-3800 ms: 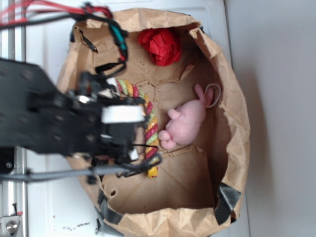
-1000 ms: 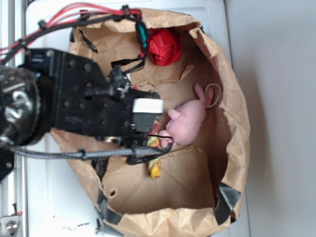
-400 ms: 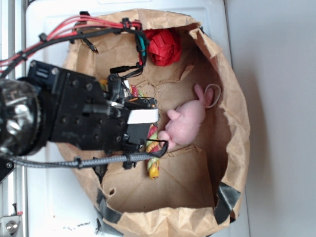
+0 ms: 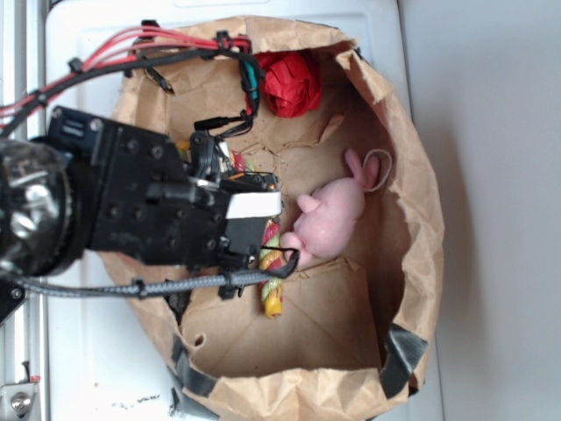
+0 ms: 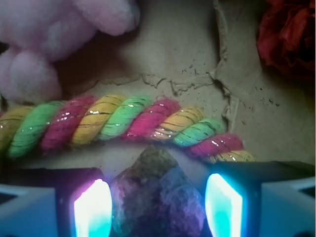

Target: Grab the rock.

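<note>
The rock (image 5: 158, 197), a dark rough speckled chunk, lies on the brown paper floor right between my gripper (image 5: 158, 213) pads. The left pad (image 5: 93, 210) touches its side, and the right pad (image 5: 223, 205) sits against the other side with barely a sliver of shadow. In the exterior view the gripper (image 4: 263, 250) is low inside the paper bag (image 4: 421, 202), and the black arm hides the rock there.
A striped red-yellow-green rope cane (image 5: 123, 121) lies just beyond the rock, its end showing below the arm (image 4: 273, 300). A pink plush toy (image 4: 331, 215) rests to the right of the gripper. A red paper ball (image 4: 292, 81) sits at the bag's far end.
The arm moved right and down into the bag over the rope cane, then came to rest. Nothing visibly differs from 0.4 s ago.
</note>
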`<state>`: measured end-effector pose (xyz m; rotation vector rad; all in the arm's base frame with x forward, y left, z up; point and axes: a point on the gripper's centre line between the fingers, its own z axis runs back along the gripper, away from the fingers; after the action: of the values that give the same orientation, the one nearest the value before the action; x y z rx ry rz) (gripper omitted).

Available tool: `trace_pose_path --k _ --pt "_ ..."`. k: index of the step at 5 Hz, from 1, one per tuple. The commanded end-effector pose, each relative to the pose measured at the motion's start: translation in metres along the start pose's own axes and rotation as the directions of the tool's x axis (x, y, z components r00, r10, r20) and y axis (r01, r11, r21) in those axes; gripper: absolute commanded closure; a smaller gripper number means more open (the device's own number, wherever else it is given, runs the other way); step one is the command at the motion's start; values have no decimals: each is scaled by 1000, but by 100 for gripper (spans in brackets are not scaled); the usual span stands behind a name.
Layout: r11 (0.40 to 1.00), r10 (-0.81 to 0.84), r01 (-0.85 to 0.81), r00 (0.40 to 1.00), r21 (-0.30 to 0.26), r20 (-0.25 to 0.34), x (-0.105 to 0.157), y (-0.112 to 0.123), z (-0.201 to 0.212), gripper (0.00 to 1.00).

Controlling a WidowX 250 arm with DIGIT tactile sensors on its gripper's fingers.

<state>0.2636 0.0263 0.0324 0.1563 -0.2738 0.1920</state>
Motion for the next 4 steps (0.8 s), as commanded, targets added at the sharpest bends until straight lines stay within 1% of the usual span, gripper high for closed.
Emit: trace_pose_path --k 1,2,3,4 --pt "993 38 -35 999 -113 20 26 5 65 100" --pt "987 51 -53 999 -152 -20 34 7 82 100" --pt "972 65 -71 997 -226 -36 31 25 79 100" --pt "948 69 -74 997 -309 -29 38 9 130 100"
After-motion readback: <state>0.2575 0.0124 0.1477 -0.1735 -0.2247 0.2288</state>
